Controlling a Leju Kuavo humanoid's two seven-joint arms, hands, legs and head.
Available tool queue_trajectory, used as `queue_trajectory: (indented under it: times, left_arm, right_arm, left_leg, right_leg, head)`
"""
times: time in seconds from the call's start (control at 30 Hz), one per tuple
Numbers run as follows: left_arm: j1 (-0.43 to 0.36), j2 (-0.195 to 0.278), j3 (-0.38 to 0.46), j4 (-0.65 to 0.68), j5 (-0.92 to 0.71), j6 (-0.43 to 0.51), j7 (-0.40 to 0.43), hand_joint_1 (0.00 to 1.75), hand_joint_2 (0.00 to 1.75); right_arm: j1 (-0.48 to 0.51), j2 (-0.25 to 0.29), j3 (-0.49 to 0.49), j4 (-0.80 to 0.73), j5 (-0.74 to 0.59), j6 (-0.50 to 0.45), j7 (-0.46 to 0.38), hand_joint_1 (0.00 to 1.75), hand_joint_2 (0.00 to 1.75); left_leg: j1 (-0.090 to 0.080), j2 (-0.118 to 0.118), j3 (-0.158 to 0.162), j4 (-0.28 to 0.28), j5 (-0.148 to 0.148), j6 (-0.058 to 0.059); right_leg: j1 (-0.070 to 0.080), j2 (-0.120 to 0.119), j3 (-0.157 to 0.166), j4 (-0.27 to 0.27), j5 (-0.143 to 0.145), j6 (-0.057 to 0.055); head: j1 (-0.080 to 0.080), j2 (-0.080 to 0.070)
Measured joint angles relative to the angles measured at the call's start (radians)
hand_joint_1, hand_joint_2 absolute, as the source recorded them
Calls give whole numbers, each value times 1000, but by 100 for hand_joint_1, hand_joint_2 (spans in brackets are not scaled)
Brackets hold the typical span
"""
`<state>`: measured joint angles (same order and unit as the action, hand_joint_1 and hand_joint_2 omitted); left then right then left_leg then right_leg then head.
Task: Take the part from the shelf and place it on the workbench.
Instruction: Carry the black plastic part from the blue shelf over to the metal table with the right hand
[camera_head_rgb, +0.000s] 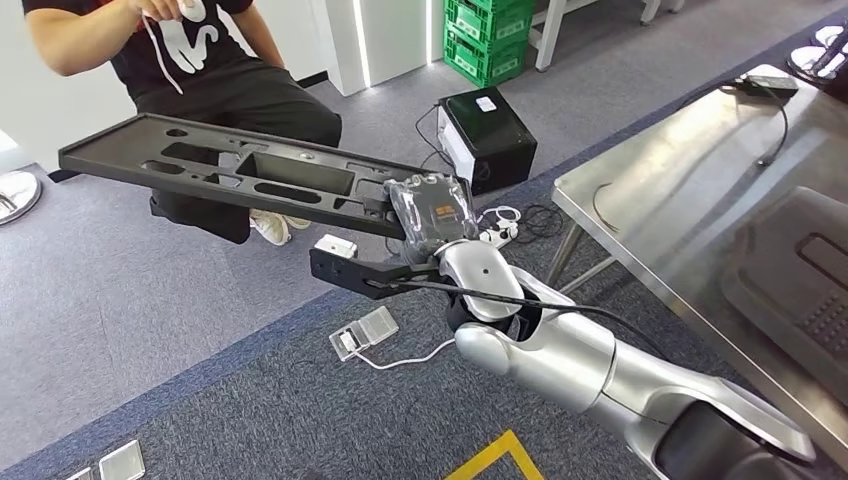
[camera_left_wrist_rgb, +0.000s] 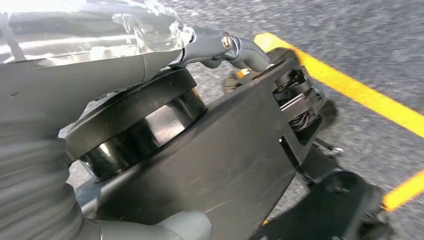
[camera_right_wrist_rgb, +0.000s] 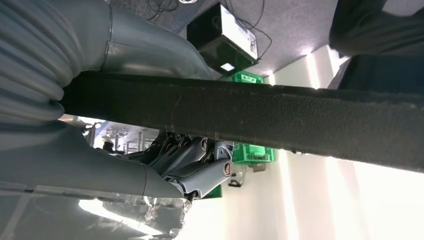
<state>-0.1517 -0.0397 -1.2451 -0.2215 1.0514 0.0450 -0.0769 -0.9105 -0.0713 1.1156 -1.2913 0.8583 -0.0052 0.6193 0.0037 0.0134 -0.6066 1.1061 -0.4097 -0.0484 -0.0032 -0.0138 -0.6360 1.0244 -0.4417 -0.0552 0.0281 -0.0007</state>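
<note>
The part (camera_head_rgb: 240, 172) is a long black moulded panel with several cut-outs, held level in the air over the floor. My right hand (camera_head_rgb: 432, 215) grips its near right end, and the panel reaches away to the left toward a seated person. In the right wrist view the part's black edge (camera_right_wrist_rgb: 260, 112) runs between my thumb and my darker fingers (camera_right_wrist_rgb: 197, 162), which are clamped on it. The steel workbench (camera_head_rgb: 680, 170) stands to the right of the hand. My left hand (camera_left_wrist_rgb: 165, 60) hangs over grey carpet and holds nothing.
A person (camera_head_rgb: 200, 60) sits just beyond the part's far end. A black box (camera_head_rgb: 487, 135) with cables sits on the floor behind my hand, with green crates (camera_head_rgb: 490, 35) further back. Another dark panel (camera_head_rgb: 800, 270) lies on the workbench. Small flat devices (camera_head_rgb: 363, 333) lie on the carpet.
</note>
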Motion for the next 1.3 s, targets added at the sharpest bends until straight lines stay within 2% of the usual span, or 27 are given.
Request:
queue_trajectory:
  times: [0.07, 0.1, 0.13, 0.17, 0.23, 0.3, 0.33, 0.4, 0.47, 0.5, 0.57, 0.6, 0.63, 0.67, 0.7, 0.73, 0.8, 0.87, 0.97, 1.0, 1.07, 1.1, 1.13, 1.17, 1.2, 1.27, 1.3]
  left_arm:
    - [-3, 0, 0, 0, 3, 0, -3, 0, 175]
    - [-4, 1, 0, 0, 5, 0, -3, 0, 175]
    - [-5, 1, 1, 0, 6, 0, -3, 0, 175]
    - [-5, 1, 1, 0, 7, 0, -3, 0, 175]
    - [-3, 1, 1, 0, 9, 0, -2, 0, 175]
    - [-1, 2, 1, 0, 9, 0, -1, 0, 175]
    - [-1, 2, 1, 0, 10, 0, -1, 0, 175]
    - [-1, 1, 1, 0, 11, 0, -1, 0, 175]
    - [-2, 0, 1, 0, 14, 0, -1, 0, 175]
    - [-1, 0, 1, 0, 15, 0, -1, 0, 175]
    - [0, 0, 1, 0, 16, 0, -1, 0, 175]
    - [0, 0, 1, 0, 16, 0, 0, 0, 175]
    - [1, 0, 1, 0, 16, 0, 0, 0, 175]
    - [1, 0, 1, 0, 16, 0, 1, 0, 175]
    - [1, 0, 1, 0, 16, 0, 1, 0, 175]
    - [1, 0, 1, 0, 16, 0, 2, 0, 175]
    - [1, 0, 1, 0, 16, 0, 2, 0, 175]
    - [1, 1, 1, 0, 16, 0, 3, 0, 175]
    - [-2, 2, 1, 0, 15, -1, 4, 0, 175]
    - [-3, 2, 1, 0, 14, -1, 5, 0, 175]
    - [-6, 3, 1, 0, 13, -3, 5, 0, 175]
    - [-8, 3, 1, 0, 13, -3, 5, 0, 175]
    - [-10, 3, 1, 0, 13, -3, 5, 0, 175]
    - [-11, 3, 1, 0, 14, -3, 6, 0, 175]
    - [-11, 4, 1, 0, 14, -3, 7, 0, 175]
    - [-9, 4, 1, 0, 14, -4, 9, 0, 175]
    - [-8, 4, 1, 0, 15, -5, 10, 0, 175]
  right_arm:
    - [-1, 3, 0, 2, -2, -1, -2, 175, 175]
    - [-1, 5, 0, 3, -4, -2, -3, 175, 175]
    - [-1, 5, 1, 5, -7, -2, -3, 175, 175]
    - [-1, 6, 1, 6, -9, -3, -3, 175, 175]
    - [-1, 8, 1, 9, -11, -4, -3, 175, 175]
    - [-2, 10, 1, 11, -11, -6, -3, 175, 175]
    - [-2, 11, 1, 12, -12, -7, -3, 175, 175]
    - [-1, 12, 1, 16, -13, -8, -3, 175, 175]
    - [-1, 10, 0, 20, -14, -10, -3, 175, 175]
    - [-2, 10, 0, 21, -14, -11, -3, 175, 175]
    - [0, 10, -1, 23, -14, -13, -3, 175, 175]
    - [1, 10, -1, 24, -14, -13, -3, 175, 175]
    - [3, 9, -1, 26, -14, -13, -3, 175, 175]
    - [4, 9, -1, 27, -14, -13, -3, 175, 175]
    - [4, 8, -1, 29, -14, -14, -3, 175, 175]
    - [3, 8, -1, 30, -14, -14, -3, 175, 175]
    - [1, 8, -2, 30, -14, -14, -3, 175, 175]
    - [-2, 7, -2, 31, -14, -15, -2, 175, 175]
    - [-3, 4, -4, 34, -14, -17, 4, 175, 175]
    - [-5, 3, -6, 35, -13, -18, 7, 175, 175]
    - [-8, -1, -10, 35, -10, -21, 12, 175, 175]
    - [-8, -3, -12, 35, -9, -22, 14, 175, 175]
    - [-8, -5, -13, 36, -7, -23, 17, 175, 175]
    - [-8, -7, -15, 36, -6, -23, 18, 175, 175]
    - [-8, -9, -17, 36, -5, -23, 19, 175, 175]
    - [-8, -11, -22, 36, -3, -23, 20, 175, 175]
    - [-9, -12, -23, 36, -2, -22, 20, 175, 175]
  left_leg:
    - [-1, -8, -57, 131, -62, -5]
    - [-2, -9, -80, 184, -78, -7]
    - [-2, -10, -91, 207, -77, -8]
    - [0, -10, -87, 192, -55, -9]
    - [5, -19, -44, 78, 17, -10]
    - [9, -35, -3, -30, 56, -4]
    - [8, -40, 5, -54, 57, 1]
    - [5, -36, 7, -60, 56, 15]
    - [6, -28, 11, -68, 60, 28]
    - [8, -24, 12, -71, 62, 33]
    - [7, -15, 12, -72, 62, 39]
    - [6, -10, 12, -72, 62, 40]
    - [6, -6, 13, -72, 61, 40]
    - [5, -2, 14, -72, 60, 40]
    - [5, 1, 16, -72, 58, 39]
    - [5, 4, 19, -72, 56, 37]
    - [3, 10, 21, -73, 53, 30]
    - [0, 16, 23, -75, 51, 21]
    - [-1, 17, 25, -59, 33, 6]
    - [-2, 10, 13, -24, 10, 2]
    - [-2, -4, -42, 101, -53, -2]
    - [-2, -7, -72, 165, -76, -3]
    - [-2, -8, -91, 205, -83, -4]
    - [-2, -8, -94, 207, -69, -4]
    - [-1, -10, -80, 170, -38, -4]
    - [4, -29, -31, 41, 35, -2]
    - [7, -41, -11, -13, 54, 2]
  right_leg:
    - [3, 10, 2, 0, -1, -8]
    - [5, 16, 3, 0, -2, -9]
    - [6, 24, 4, 2, -3, -9]
    - [6, 32, 4, 3, -4, -9]
    - [5, 49, 4, 9, -7, -5]
    - [6, 63, 0, 20, -12, 3]
    - [6, 68, -3, 23, -13, 8]
    - [5, 74, -8, 25, -13, 18]
    - [5, 58, -18, 51, -31, 29]
    - [4, 46, -36, 90, -54, 34]
    - [0, 27, -96, 217, -112, 42]
    - [-2, 24, -125, 274, -131, 44]
    - [-4, 23, -141, 303, -132, 45]
    - [-4, 22, -137, 291, -115, 44]
    - [-4, 19, -113, 240, -82, 41]
    - [-2, 9, -79, 165, -47, 38]
    - [7, -9, -23, 48, -9, 29]
    - [15, -10, -11, 20, -10, 21]
    - [8, 3, -3, 5, -4, 6]
    - [5, 7, 2, 0, -2, 1]
    - [6, 16, 5, -2, -2, -7]
    - [8, 23, 6, -1, -3, -9]
    - [10, 30, 6, 0, -4, -10]
    - [10, 39, 6, 2, -5, -11]
    - [11, 48, 7, 5, -6, -10]
    - [11, 65, 6, 12, -9, -6]
    - [12, 73, 2, 17, -10, -3]
  head:
    - [-16, 0]
    - [-22, 0]
    - [-26, 0]
    - [-29, 0]
    - [-34, 0]
    - [-37, 0]
    - [-37, 0]
    - [-33, 0]
    - [-27, 0]
    - [-22, 0]
    - [-9, 0]
    - [-4, 0]
    - [0, 0]
    - [4, 0]
    - [9, 0]
    - [13, 0]
    - [19, 0]
    - [20, 0]
    - [12, 0]
    - [7, 0]
    - [-10, 0]
    - [-16, 0]
    - [-21, 0]
    - [-23, 0]
    - [-26, 0]
    - [-32, 0]
    - [-34, 0]
